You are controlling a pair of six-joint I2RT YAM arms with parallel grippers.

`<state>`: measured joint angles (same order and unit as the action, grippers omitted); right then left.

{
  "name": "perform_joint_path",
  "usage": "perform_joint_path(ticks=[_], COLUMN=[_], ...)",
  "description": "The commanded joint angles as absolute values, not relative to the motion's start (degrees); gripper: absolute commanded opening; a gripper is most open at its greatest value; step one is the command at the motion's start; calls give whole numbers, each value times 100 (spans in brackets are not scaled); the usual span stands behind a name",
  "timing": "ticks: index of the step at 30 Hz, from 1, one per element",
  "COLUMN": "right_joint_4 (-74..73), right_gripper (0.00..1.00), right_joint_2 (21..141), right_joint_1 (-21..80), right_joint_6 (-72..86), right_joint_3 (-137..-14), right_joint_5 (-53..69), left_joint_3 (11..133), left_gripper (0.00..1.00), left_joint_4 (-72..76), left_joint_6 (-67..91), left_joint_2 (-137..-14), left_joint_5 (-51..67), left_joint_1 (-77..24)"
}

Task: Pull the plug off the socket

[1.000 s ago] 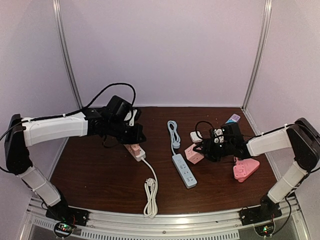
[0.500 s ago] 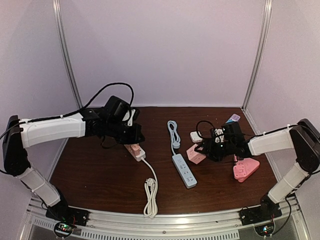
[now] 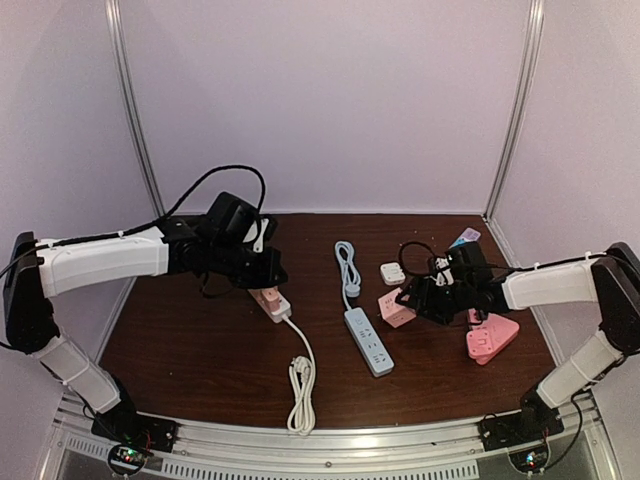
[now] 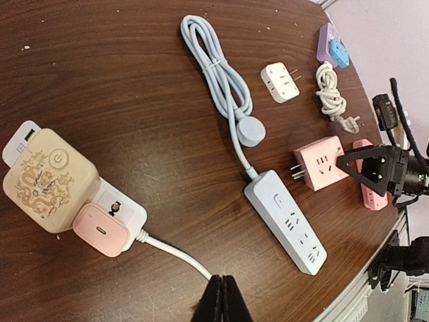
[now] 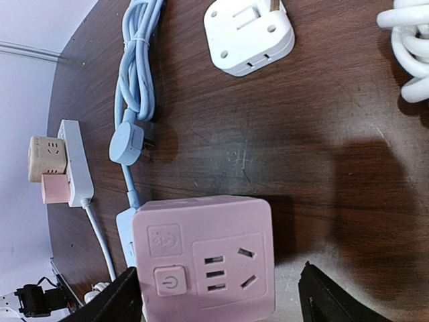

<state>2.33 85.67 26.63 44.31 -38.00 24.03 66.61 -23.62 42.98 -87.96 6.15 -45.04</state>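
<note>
A white power strip (image 4: 125,212) lies at the left of the table, with a beige cube adapter (image 4: 47,181) and a small pink charger plug (image 4: 100,229) plugged into it. It also shows in the top view (image 3: 271,302) and the right wrist view (image 5: 75,168). My left gripper (image 4: 220,279) is shut and empty, hovering over the strip's white cable (image 4: 175,252); in the top view (image 3: 262,272) it is just behind the strip. My right gripper (image 5: 218,268) is open, its fingers either side of a pink cube socket (image 5: 204,258), with a wide gap on the right.
A light blue power strip (image 3: 368,341) with a bundled cable (image 3: 346,262) lies mid-table. A white adapter (image 3: 392,272), a pink triangular socket (image 3: 491,339) and a purple-blue item (image 3: 465,238) are at the right. The white strip's coiled cord (image 3: 300,385) lies near the front.
My right gripper has shifted slightly to the right and the pink cube has moved a little with it. My left arm has barely moved.
</note>
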Motion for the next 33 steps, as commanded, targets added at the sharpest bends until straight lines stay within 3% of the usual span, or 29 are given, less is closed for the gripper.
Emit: perform_joint_path(ticks=[1,6,11,22,33], right_joint_4=[-342,-481,-561,-1728,-2490], right_gripper=[80,69,66,70,76], right_joint_2=[8285,8161,8169,8026,8398], right_joint_1=[2643,2651,2733,3435,4347], right_joint_6=[4255,4197,4137,3784,3460], right_joint_3=[-3867,-3858,-3931,-4786,-5817], right_joint_5=[1836,1639,1564,267,-688], left_joint_3=[6614,6601,6608,6540,6727], left_gripper=[1,1,1,4,18], left_joint_4=[-2115,-2090,-2063,-2204,-1958], left_joint_6=[4308,4305,4299,4260,4037], left_joint_2=[-8666,-8692,-8693,-8521,-9206], left_joint_5=[536,561,566,384,508], left_joint_1=[-4443,-4429,-4430,-4033,-2574])
